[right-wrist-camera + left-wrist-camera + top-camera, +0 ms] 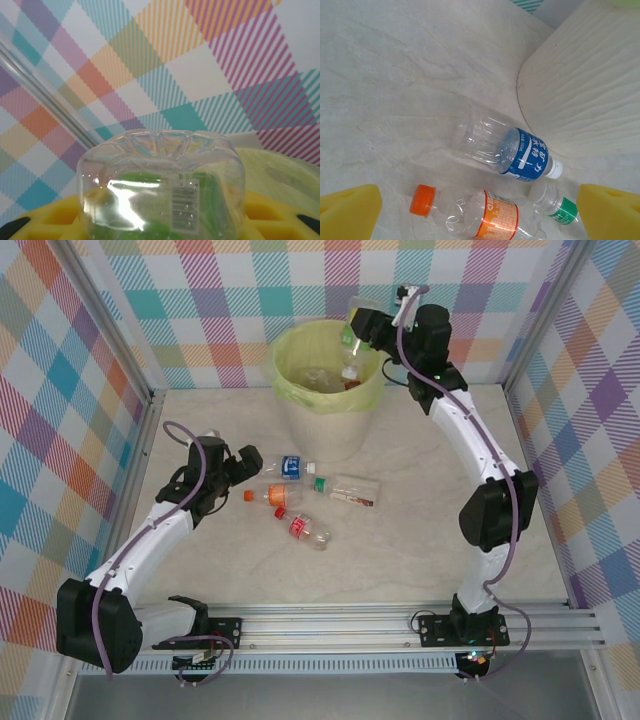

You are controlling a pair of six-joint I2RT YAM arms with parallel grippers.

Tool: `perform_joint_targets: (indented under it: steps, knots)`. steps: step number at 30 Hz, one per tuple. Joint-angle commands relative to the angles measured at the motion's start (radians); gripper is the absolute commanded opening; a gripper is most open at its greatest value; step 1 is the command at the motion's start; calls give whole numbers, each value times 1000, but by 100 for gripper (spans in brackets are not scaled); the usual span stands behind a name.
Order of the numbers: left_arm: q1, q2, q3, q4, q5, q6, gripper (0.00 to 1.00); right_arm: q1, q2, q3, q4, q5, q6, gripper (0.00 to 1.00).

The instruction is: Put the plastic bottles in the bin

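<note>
- Plastic bottles (305, 495) lie in a loose cluster of four on the table (430, 490), just in front of the bin (325, 420). More of them sit inside the bin's yellow-green liner (290, 380).
- The left gripper (246, 466) stands with its jaws spread wide at the cluster's left edge, its yellow pads (350, 212) apart and touching nothing.
- The blue-labelled bottle (512, 152) lies just ahead of those jaws and beside the bin's wall, not between the pads. Its long axis runs left to right across the table, clear base towards the gripper and white cap pointing right.
- The orange-capped bottle (475, 215) lies nearer the front edge, roughly parallel, with its cap pointing left.
- The green-capped bottle (350, 489) points its cap left towards the blue one's cap.
- The red-labelled bottle (305, 528) slants, cap to the back-left and body to the front-right.
- The right gripper (362, 325) is raised over the bin's back-right rim, clenched on a green-labelled bottle (162, 185). The base of that bottle faces the wrist camera, with its length running across the fingers.
- Bare table spreads right of the cluster to the right arm, and forward to the near edge.
</note>
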Motion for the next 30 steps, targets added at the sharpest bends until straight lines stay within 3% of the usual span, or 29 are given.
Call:
perform_joint_targets:
  steps: [1,7,13,16,27,30]
  knots:
    - [15,-27,-14,-6,-5,-9,100,9,74,63,-109,98,-106,45]
    - [15,-23,-12,-57,-6,-86,100,59,108,148,-309,201,-267,48]
    - [15,22,-35,-62,48,-254,100,150,125,238,-560,524,-386,59]
    - [14,53,-41,-74,57,-315,100,177,136,281,-672,604,-383,64]
    - [-13,104,-103,-32,57,-499,100,218,-17,167,-656,503,-351,72]
    - [-26,142,-124,32,88,-554,100,224,-106,54,-571,438,-340,80]
